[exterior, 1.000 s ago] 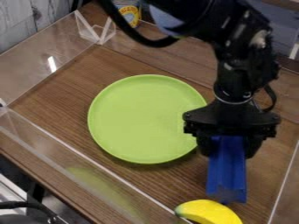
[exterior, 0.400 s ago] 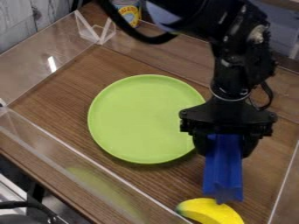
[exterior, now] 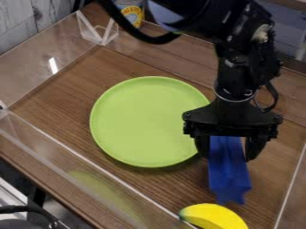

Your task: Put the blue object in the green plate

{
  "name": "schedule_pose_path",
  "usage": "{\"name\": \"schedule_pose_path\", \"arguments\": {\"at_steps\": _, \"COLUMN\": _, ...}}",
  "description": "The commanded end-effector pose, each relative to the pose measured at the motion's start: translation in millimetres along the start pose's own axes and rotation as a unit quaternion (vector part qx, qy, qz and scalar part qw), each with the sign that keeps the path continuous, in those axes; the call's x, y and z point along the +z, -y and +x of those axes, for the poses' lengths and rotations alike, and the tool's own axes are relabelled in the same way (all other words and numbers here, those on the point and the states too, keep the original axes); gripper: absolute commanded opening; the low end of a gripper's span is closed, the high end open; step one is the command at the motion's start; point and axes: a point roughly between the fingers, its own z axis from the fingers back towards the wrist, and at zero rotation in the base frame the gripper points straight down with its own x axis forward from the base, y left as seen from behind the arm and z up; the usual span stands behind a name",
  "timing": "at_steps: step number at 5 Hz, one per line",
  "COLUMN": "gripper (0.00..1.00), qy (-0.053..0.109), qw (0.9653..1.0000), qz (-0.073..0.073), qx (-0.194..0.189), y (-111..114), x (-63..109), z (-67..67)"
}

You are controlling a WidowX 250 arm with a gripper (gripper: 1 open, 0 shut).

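Claw (exterior: pixel 227 154) of the black robot arm (exterior: pixel 242 82) is directly over the blue block (exterior: pixel 228 182), and its two fingers stand wide, one toward each side of the block. I do not see a firm grip; whether a finger touches the block, I cannot tell from here. The block lies on the wooden counter (exterior: pixel 63 106), outside the green plate (exterior: pixel 135 125) and to the right of it in my view, with its near end close to the yellow banana (exterior: pixel 213 216).

In my judgement, the step in hand is the grasping, and the placing is not yet done. The next move probably calls for settling the fingers well around the block, closing them evenly, then lifting it enough to pass over the plate's rim. The banana is so near that a low sideways motion could push it.

The block is long and straight, deep blue, and looks like hard plastic with grooves along its length; such a smooth surface may slip if it is held only by the end. The plate is round, wide and shallow, in matte lime green. Brown wood shows its grain under them, and a transparent wall (exterior: pixel 89 170) carries soft reflections.
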Motion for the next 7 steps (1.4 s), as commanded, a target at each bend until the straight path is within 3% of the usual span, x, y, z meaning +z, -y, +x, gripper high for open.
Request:
{"name": "schedule_pose_path", "arguments": {"at_steps": 1, "gripper": 1.0, "qy": 0.024, "qw": 0.9994, "qz": -0.023, "qx": 0.012, "y": 1.6, "x": 11.2, "z": 7.2}}
{"name": "schedule_pose_path", "arguments": {"at_steps": 7, "gripper": 1.0, "qy": 0.027, "qw": 0.9984, "qz": -0.016, "qx": 0.047, "y": -11.6, "x": -9.0, "z": 8.5}}
